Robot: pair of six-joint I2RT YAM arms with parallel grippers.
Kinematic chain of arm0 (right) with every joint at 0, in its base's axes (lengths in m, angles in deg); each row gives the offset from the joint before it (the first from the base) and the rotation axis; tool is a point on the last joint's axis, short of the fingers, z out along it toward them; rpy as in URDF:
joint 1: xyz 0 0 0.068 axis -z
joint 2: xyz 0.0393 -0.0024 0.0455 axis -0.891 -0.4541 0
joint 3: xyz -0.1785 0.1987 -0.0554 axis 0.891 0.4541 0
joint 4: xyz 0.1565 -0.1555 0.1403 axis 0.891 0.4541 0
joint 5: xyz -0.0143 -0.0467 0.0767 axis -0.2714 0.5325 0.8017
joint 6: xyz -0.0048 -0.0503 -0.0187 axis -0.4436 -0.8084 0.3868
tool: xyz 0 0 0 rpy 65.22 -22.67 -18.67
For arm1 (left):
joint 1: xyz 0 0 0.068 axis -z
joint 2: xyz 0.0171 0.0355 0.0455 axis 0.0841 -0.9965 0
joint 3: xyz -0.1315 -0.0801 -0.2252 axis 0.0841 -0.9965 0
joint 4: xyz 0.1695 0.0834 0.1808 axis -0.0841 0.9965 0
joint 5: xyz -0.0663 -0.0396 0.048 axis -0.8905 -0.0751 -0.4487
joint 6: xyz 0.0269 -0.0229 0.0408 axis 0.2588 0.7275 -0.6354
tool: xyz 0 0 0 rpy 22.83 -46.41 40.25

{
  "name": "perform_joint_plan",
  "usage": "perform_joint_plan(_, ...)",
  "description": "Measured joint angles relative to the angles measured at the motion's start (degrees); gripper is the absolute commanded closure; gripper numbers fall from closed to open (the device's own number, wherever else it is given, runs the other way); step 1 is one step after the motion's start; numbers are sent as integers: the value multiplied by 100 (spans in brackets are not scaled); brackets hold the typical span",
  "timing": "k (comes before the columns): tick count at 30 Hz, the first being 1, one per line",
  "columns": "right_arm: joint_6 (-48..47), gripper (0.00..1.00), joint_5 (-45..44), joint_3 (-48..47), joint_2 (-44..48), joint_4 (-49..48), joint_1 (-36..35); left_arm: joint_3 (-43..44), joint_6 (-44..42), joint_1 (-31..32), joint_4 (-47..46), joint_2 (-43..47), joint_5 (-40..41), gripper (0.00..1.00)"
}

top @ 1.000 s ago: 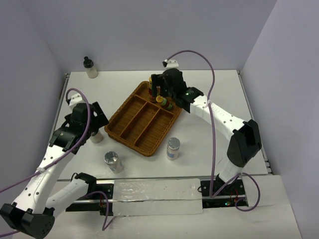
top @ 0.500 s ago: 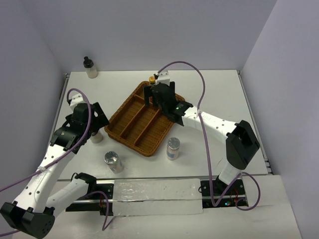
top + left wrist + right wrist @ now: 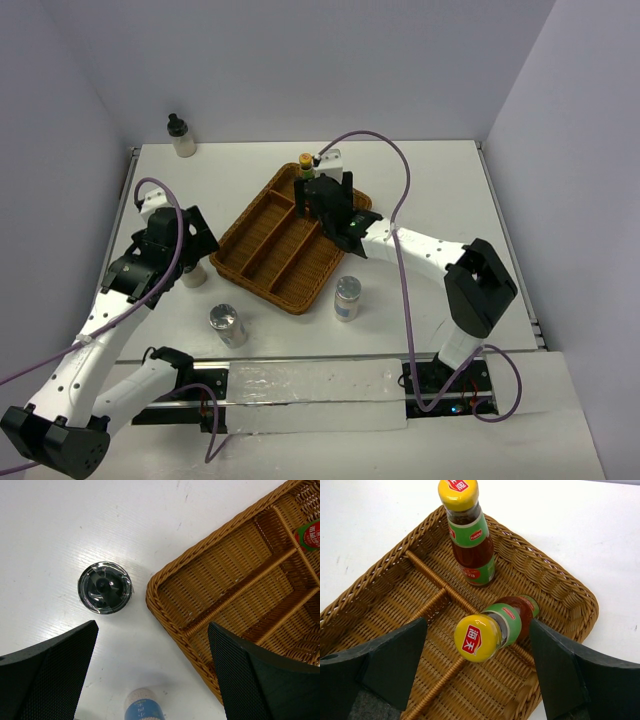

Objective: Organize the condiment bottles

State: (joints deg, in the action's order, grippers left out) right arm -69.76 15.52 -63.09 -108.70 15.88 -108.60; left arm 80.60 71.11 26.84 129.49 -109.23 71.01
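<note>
Two red sauce bottles stand in the far end of the wicker tray [image 3: 380,605]. One [image 3: 470,535] is upright at the back. The other [image 3: 495,627] leans between the open fingers of my right gripper [image 3: 480,665], with a gap on each side. In the top view only one red bottle's top [image 3: 305,160] shows beside the right gripper [image 3: 325,200]. My left gripper [image 3: 150,680] is open and empty above the table, a black-capped cream bottle [image 3: 105,581] ahead of it and a shaker [image 3: 144,707] below.
The wicker tray [image 3: 270,262] lies diagonally mid-table; its other three slots hold nothing. Two silver-lidded shakers stand near the front, one [image 3: 227,325] by the left arm and one [image 3: 346,297] just off the tray's near corner. Purple cables loop over both arms.
My right wrist has come down over the tray's far end and now covers one red bottle in the top view. The left arm has not moved.
</note>
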Motion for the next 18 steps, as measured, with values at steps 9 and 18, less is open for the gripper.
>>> perform_joint_plan(9,5,43,-182,143,0,-161,0,-70,19,0,-46,-14,-115,0)
perform_joint_plan(18,-71,91,-399,180,-9,-350,12,-173,41,0,-105,-42,-126,0)
